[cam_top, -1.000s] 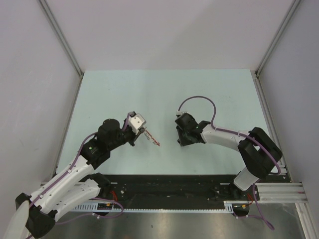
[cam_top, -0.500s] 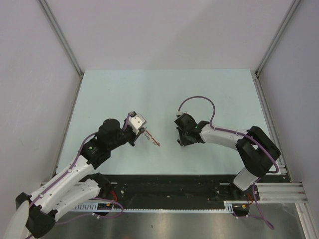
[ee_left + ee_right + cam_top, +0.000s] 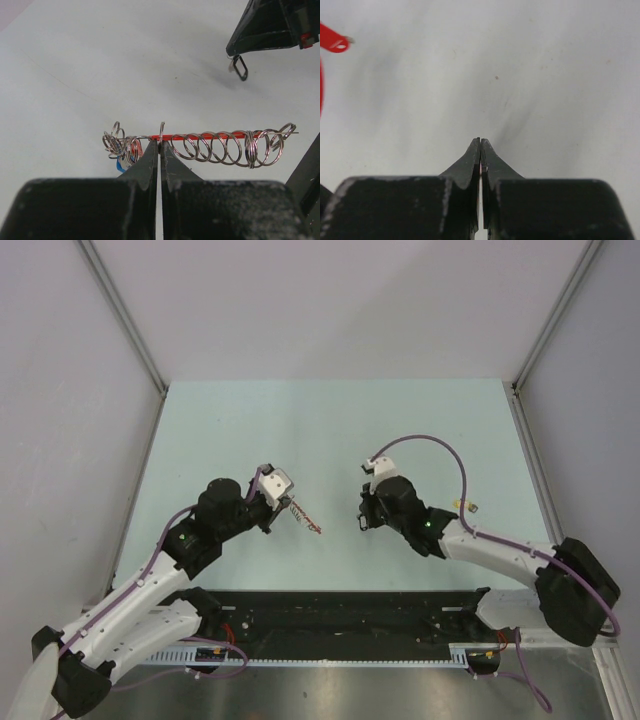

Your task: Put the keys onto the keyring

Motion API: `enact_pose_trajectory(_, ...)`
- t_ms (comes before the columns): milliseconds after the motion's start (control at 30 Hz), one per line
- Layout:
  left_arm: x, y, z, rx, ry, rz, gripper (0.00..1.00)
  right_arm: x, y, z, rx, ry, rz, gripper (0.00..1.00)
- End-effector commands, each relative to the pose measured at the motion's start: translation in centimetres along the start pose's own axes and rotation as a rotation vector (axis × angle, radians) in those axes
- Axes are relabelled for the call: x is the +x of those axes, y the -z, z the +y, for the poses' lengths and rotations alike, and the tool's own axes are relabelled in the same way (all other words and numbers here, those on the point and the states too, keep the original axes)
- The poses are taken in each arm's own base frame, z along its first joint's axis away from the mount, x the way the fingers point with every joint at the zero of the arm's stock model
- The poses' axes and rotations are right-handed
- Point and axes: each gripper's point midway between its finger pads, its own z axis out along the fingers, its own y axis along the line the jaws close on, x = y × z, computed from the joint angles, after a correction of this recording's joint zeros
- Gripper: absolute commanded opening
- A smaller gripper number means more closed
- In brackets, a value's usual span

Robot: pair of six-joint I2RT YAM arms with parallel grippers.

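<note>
My left gripper [image 3: 160, 142] is shut on a thin metal ring of the keyring [image 3: 200, 136], a red bar strung with several wire loops, held above the table. A blue key head [image 3: 120, 165] hangs at its left end. From above, the left gripper [image 3: 288, 506] holds the keyring [image 3: 308, 522] pointing right. My right gripper [image 3: 366, 524] is just right of it, shut [image 3: 480, 141]. In the left wrist view a small dark key [image 3: 240, 68] hangs from the right gripper's tip. A yellow-headed key [image 3: 467, 506] lies on the table further right.
The keyring's red end piece [image 3: 335, 42] shows at the upper left of the right wrist view. The pale green table [image 3: 330, 430] is walled on three sides. A black rail [image 3: 350, 610] runs along the near edge by the arm bases.
The right gripper has shut. The right arm's elbow has swung down and to the right while its gripper stayed near the keyring, uncovering the yellow-headed key. The left arm has not moved.
</note>
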Motion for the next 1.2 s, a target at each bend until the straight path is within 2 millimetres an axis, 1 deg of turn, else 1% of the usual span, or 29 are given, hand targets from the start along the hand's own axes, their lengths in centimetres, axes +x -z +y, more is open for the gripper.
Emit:
enact_pose_trajectory(0, -3.1, 0.3, 0.3, -0.008, -0.013, -0.095, 0.0, -5.2, 1.9, 2.4, -0.193, 0.012, -0.359, 0.0)
enact_pose_trajectory(133, -3.0, 0.3, 0.5, -0.016, -0.012, -0.094, 0.0, -5.9, 2.9, 3.1, -0.27, 0.007, -0.407, 0.0)
enact_pose_trajectory(200, -3.0, 0.3, 0.5, -0.018, -0.012, -0.092, 0.0, -5.5, 2.6, 3.0, -0.271, 0.014, -0.4, 0.0)
enact_pose_trajectory(233, -3.0, 0.3, 0.5, -0.018, -0.012, -0.093, 0.01, -5.0, 2.3, 3.3, -0.297, 0.019, -0.383, 0.0)
enact_pose_trajectory(267, -3.0, 0.3, 0.4, -0.015, -0.013, -0.094, 0.0, -4.6, 2.1, 3.2, -0.3, 0.014, -0.375, 0.0)
enact_pose_trajectory(300, -3.0, 0.3, 0.5, -0.016, -0.011, -0.094, 0.0, -4.8, 2.0, 3.3, -0.312, 0.009, -0.388, 0.0)
enact_pose_trajectory(333, -3.0, 0.3, 0.5, -0.016, -0.011, -0.092, 0.0, -3.8, 1.4, 3.5, -0.327, 0.012, -0.364, 0.0)
enact_pose_trajectory(367, -3.0, 0.3, 0.5, -0.016, -0.012, -0.094, 0.0, -3.7, 1.2, 3.7, -0.338, 0.011, -0.362, 0.0)
enact_pose_trajectory(400, -3.0, 0.3, 0.5, -0.021, -0.011, -0.093, 0.0, -4.1, 1.2, 4.2, -0.364, 0.011, -0.383, 0.0)
enact_pose_trajectory(433, -3.0, 0.3, 0.5, -0.021, -0.011, -0.093, 0.0, -4.0, 0.9, 4.3, -0.371, 0.013, -0.384, 0.0)
enact_pose_trajectory(467, -3.0, 0.3, 0.5, -0.021, -0.011, -0.093, 0.0, -3.4, 0.2, 4.3, -0.371, 0.011, -0.365, 0.0)
enact_pose_trajectory(500, -3.0, 0.3, 0.6, -0.024, -0.01, -0.09, 0.0, -3.7, 0.0, 4.6, -0.384, 0.01, -0.381, 0.0)
enact_pose_trajectory(633, -2.8, 0.3, 0.7, -0.032, -0.011, -0.085, 0.0, -1.9, -1.9, 4.0, -0.363, 0.006, -0.333, 0.0)
enact_pose_trajectory(667, -2.9, 0.3, 0.8, -0.034, -0.013, -0.088, 0.0, -1.1, -2.5, 3.8, -0.356, 0.005, -0.306, 0.0)
enact_pose_trajectory(733, -2.8, 0.3, 0.8, -0.037, -0.012, -0.086, 0.0, -0.3, -2.8, 3.6, -0.348, -0.002, -0.286, 0.0)
enact_pose_trajectory(767, -2.8, 0.3, 0.8, -0.037, -0.012, -0.086, 0.0, 0.1, -2.9, 3.5, -0.344, -0.005, -0.279, 0.0)
enact_pose_trajectory(867, -2.8, 0.2, 0.9, -0.04, -0.013, -0.087, 0.0, 0.5, -2.7, 2.9, -0.323, -0.023, -0.269, 0.03)
enact_pose_trajectory(933, -2.8, 0.2, 0.9, -0.038, -0.012, -0.086, 0.0, 0.3, -2.5, 2.6, -0.312, -0.028, -0.267, 0.05)
enact_pose_trajectory(967, -2.8, 0.2, 0.8, -0.035, -0.012, -0.085, 0.0, 0.8, -2.6, 2.4, -0.307, -0.033, -0.244, 0.07)
enact_pose_trajectory(1033, -2.8, 0.2, 0.8, -0.036, -0.012, -0.084, 0.0, 0.6, -2.3, 2.2, -0.298, -0.045, -0.238, 0.11)
enact_pose_trajectory(1067, -2.8, 0.2, 0.8, -0.035, -0.012, -0.085, 0.0, 1.3, -2.3, 2.0, -0.288, -0.052, -0.203, 0.14)
enact_pose_trajectory(1133, -2.7, 0.2, 0.8, -0.034, -0.012, -0.082, 0.0, 1.1, -1.8, 1.7, -0.277, -0.067, -0.195, 0.16)
enact_pose_trajectory(1167, -2.7, 0.2, 0.8, -0.036, -0.013, -0.081, 0.0, 2.0, -1.7, 1.1, -0.253, -0.075, -0.154, 0.17)
